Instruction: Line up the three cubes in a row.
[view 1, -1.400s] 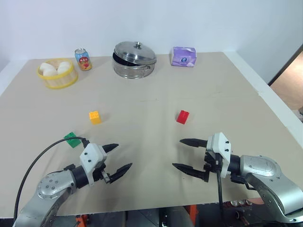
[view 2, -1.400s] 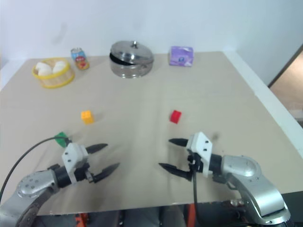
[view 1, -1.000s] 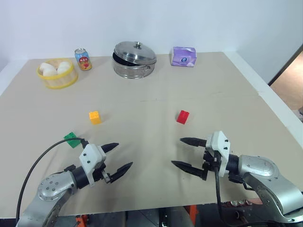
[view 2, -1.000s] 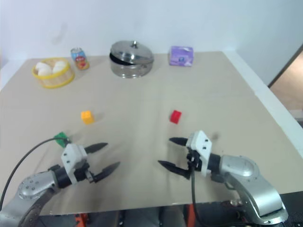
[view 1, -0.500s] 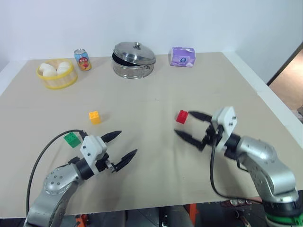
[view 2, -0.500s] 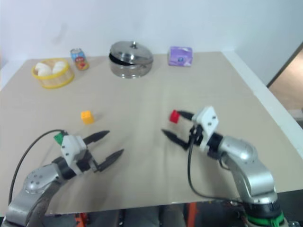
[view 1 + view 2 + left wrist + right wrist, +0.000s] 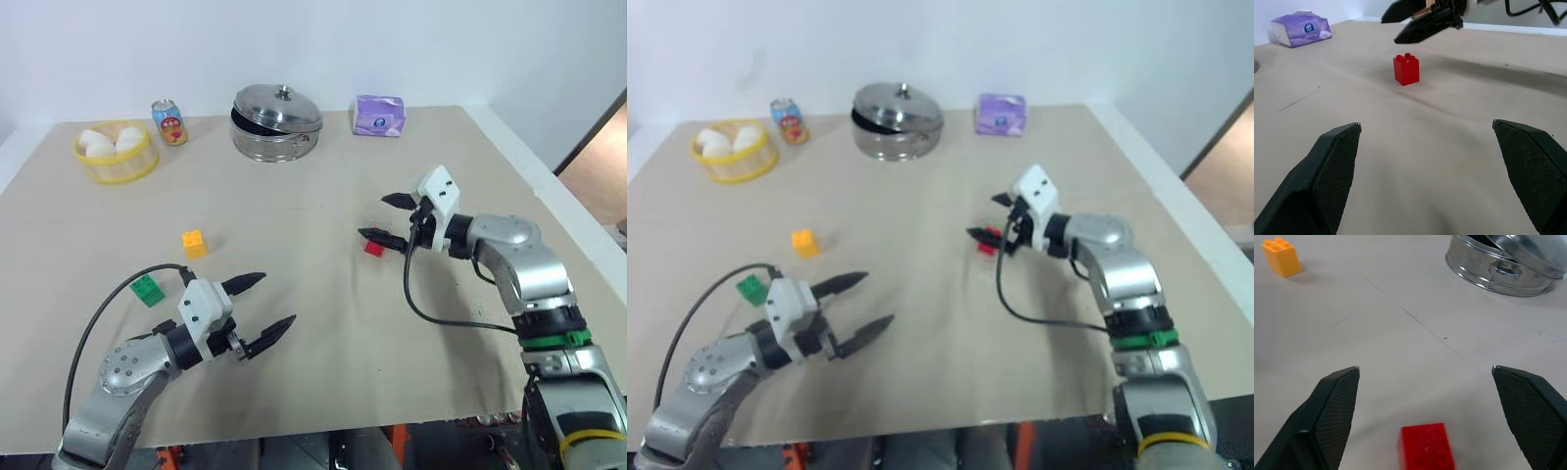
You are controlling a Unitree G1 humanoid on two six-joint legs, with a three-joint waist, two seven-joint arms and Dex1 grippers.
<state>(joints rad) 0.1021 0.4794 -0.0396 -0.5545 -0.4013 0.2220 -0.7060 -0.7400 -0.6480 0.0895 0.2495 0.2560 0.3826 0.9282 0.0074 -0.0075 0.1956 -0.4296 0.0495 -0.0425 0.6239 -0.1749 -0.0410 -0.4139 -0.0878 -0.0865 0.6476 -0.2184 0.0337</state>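
The red cube (image 7: 373,248) stands on the tan table right of centre. My right gripper (image 7: 374,216) hovers just above it, open, with the cube (image 7: 1427,448) below and between its fingertips and not touching them. Over on the left lies the yellow cube (image 7: 194,243), and the green cube (image 7: 148,290) sits nearer the front, beside my left arm's cable. Low over the front of the table my left gripper (image 7: 277,299) is open and holds nothing. It points toward the red cube (image 7: 1406,69), well short of it.
Along the far edge stand a yellow basket of white buns (image 7: 110,152), a drink can (image 7: 170,121), a steel pot (image 7: 277,122) with its lid ajar and a purple tissue pack (image 7: 379,116). The table's right edge (image 7: 549,196) drops off near my right arm.
My right arm has reached forward and up from the front of the table until its open gripper hangs over the red cube. The left gripper has barely risen. No cube has moved.
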